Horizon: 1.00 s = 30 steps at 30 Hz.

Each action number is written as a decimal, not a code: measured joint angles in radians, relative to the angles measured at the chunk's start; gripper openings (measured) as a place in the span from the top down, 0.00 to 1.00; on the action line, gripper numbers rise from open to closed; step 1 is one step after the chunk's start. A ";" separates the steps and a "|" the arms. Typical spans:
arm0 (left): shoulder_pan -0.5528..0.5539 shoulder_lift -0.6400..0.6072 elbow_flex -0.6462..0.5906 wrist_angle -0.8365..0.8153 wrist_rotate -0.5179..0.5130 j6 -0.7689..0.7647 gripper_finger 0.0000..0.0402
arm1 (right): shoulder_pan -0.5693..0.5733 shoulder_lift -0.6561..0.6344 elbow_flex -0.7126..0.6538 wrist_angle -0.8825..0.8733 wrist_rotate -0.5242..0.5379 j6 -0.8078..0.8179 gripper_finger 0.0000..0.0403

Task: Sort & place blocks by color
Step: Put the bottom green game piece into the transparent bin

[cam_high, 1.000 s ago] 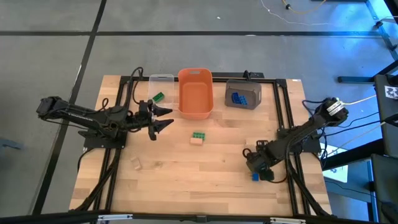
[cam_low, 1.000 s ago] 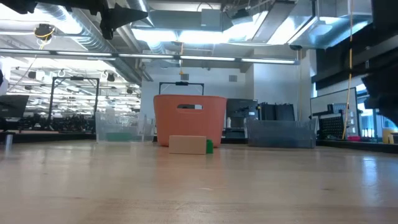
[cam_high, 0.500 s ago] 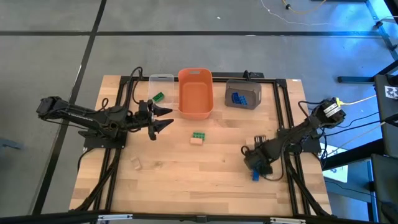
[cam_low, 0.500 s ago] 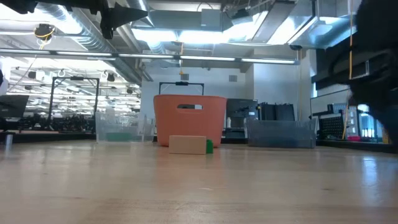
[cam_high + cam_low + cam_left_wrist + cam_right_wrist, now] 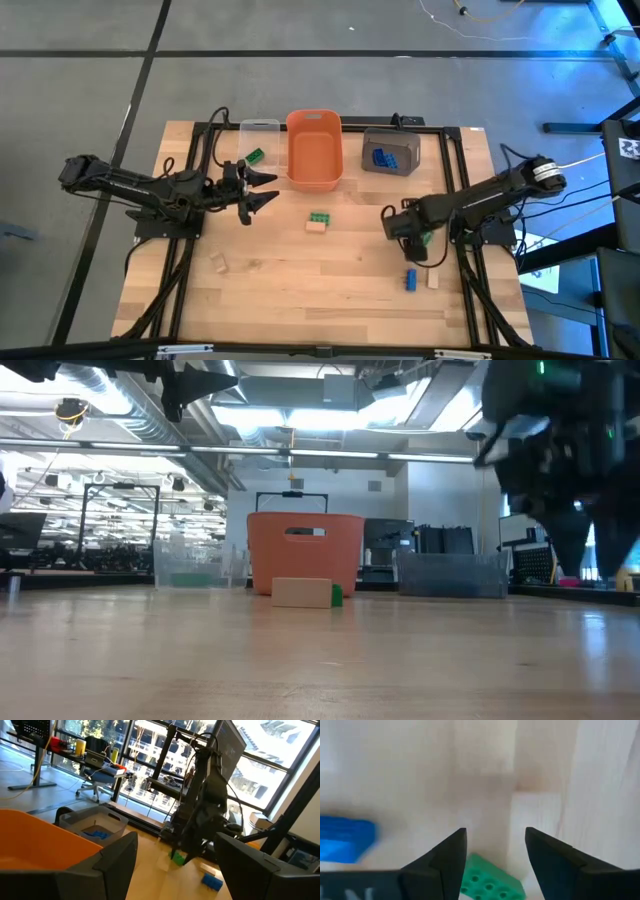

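My right gripper (image 5: 417, 243) hangs over the table's right half, pointing down, shut on a small green block (image 5: 490, 881), also visible in the left wrist view (image 5: 178, 857). A blue block (image 5: 410, 279) and a beige block (image 5: 433, 279) lie flat on the wood just nearer the front edge. A green block joined to a beige one (image 5: 318, 222) sits at mid-table, and a lone beige block (image 5: 218, 263) lies at the left. My left gripper (image 5: 265, 190) waits open and level, above the table near the clear bin. My right gripper pinches the green block between its two fingers (image 5: 451, 855), which stand against its opposite sides (image 5: 470, 872). The fingers come from above and point down. The block hangs clear of the table.
Along the far edge stand a clear bin (image 5: 259, 130) with a green block (image 5: 254, 155) in it, an orange bin (image 5: 314, 148), and a grey bin (image 5: 390, 152) holding blue blocks. Bare wood lies across the table's near half.
My right gripper has swung from over the blue block near the right edge toward the table's far edge and slightly up. The blue and beige blocks it stood over stay on the wood and now show uncovered.
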 joint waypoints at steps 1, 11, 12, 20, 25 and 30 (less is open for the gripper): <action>0.000 0.000 0.000 0.000 0.000 0.000 0.37 | -0.005 -0.017 0.014 -0.001 -0.014 0.002 0.49; 0.000 0.000 0.000 0.000 0.010 -0.001 0.37 | -0.019 -0.211 0.049 -0.100 -0.104 0.193 0.49; 0.000 0.000 0.000 0.001 0.010 -0.001 0.37 | -0.019 -0.222 0.049 -0.113 -0.115 0.191 0.48; 0.000 0.000 0.000 0.001 0.005 -0.002 0.37 | -0.019 -0.204 0.049 -0.125 -0.112 0.155 0.26; 0.000 0.000 0.000 0.002 0.004 -0.004 0.37 | -0.019 -0.179 0.049 -0.121 -0.032 0.114 0.20; 0.000 0.000 0.000 0.002 0.003 -0.004 0.37 | -0.019 -0.176 0.049 -0.122 -0.024 0.123 0.24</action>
